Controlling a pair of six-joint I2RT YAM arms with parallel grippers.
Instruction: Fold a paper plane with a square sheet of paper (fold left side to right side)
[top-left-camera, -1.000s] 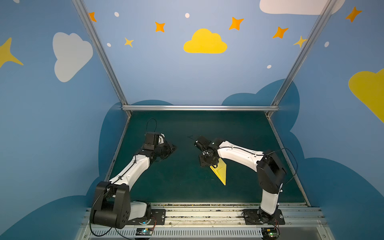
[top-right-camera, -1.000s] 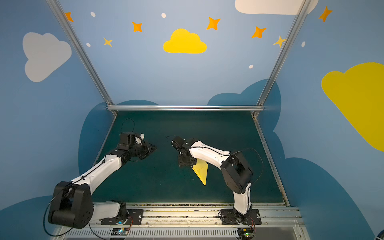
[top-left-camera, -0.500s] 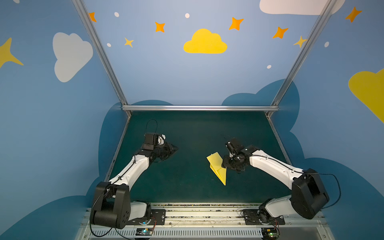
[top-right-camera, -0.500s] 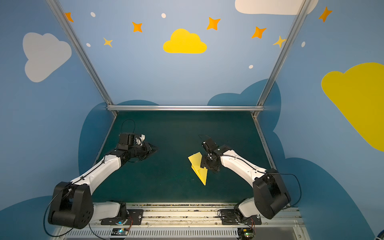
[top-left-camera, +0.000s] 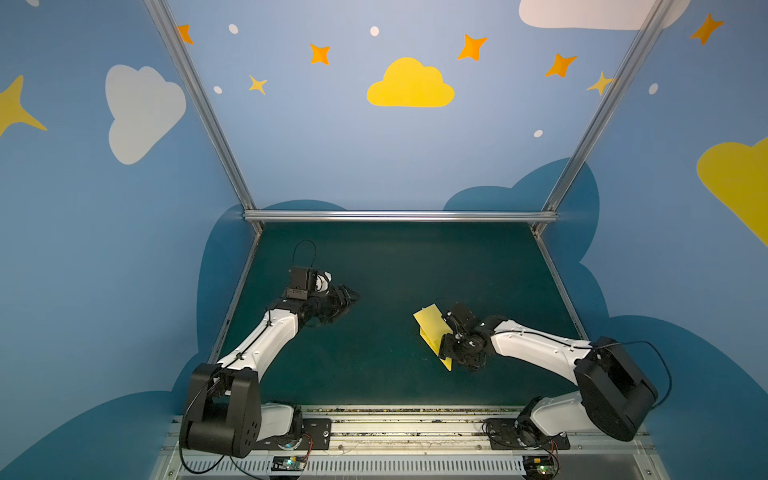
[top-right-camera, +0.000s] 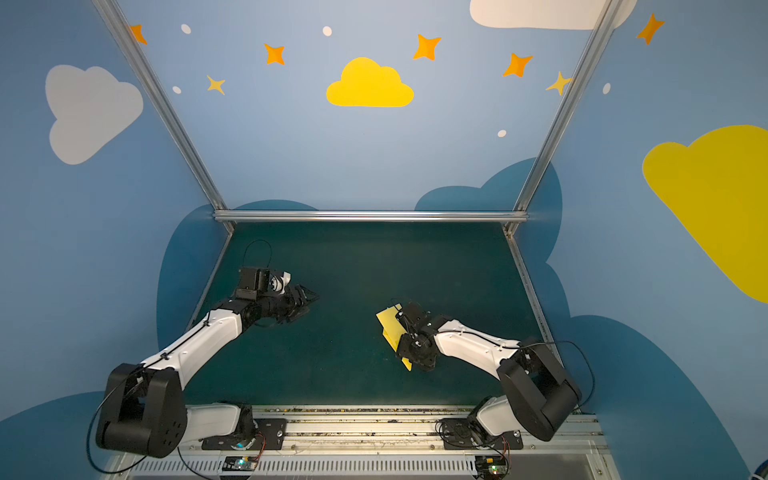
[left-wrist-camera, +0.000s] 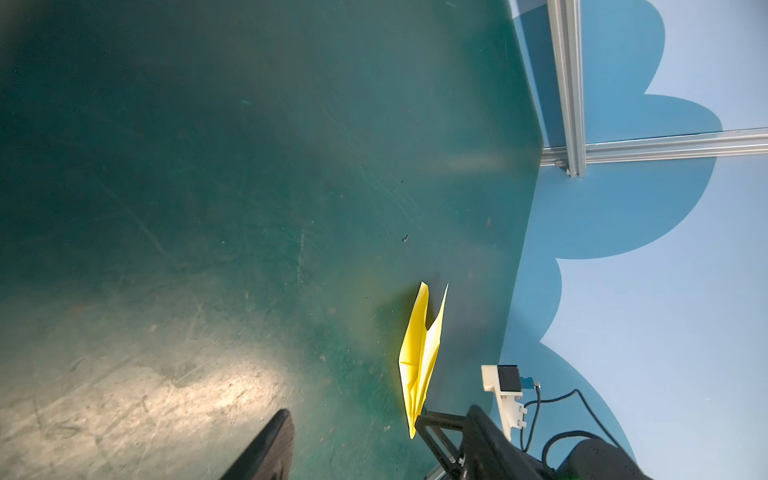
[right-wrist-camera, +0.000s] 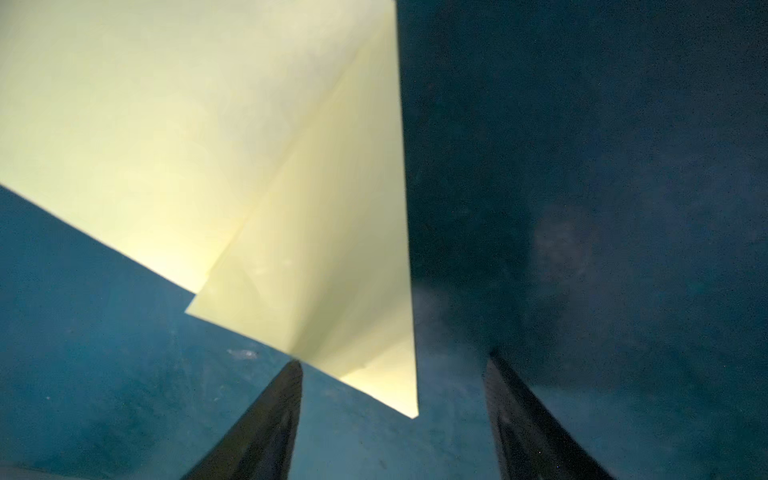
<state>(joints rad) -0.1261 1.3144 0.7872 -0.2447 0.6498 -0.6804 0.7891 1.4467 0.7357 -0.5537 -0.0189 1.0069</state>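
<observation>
Change vs. 1 s ago: the right arm (top-left-camera: 536, 345) has swung from a cross-centre reach out to the right side of the workspace. The right gripper (top-left-camera: 445, 337) now meets the paper plane (top-left-camera: 430, 332) at its right flank instead of covering it from above. Plane pos. is unchanged: it rests on the green table (top-left-camera: 374, 266), right of centre, nose toward the front rail (top-left-camera: 415, 428). In the left wrist view one wing stands up off the surface. The left gripper (top-left-camera: 351, 297) has gone from clenched to released; both fingers show in its wrist view, one on each side w/ nothing against them. Right gripper: released, fingers (right-wrist-camera: 286, 415) spread wide, a pointed corner of the plane lying between them, unpinched. Assessment: neither arm holds the paper, but the folding is prob. still going on. Pose: left arm (top-left-camera: 266, 340) raised, forearm extended toward centre, gripper aimed at the plane but well apart. Right arm: elbow out to the right, forearm running left, wrist low beside the plane.
</observation>
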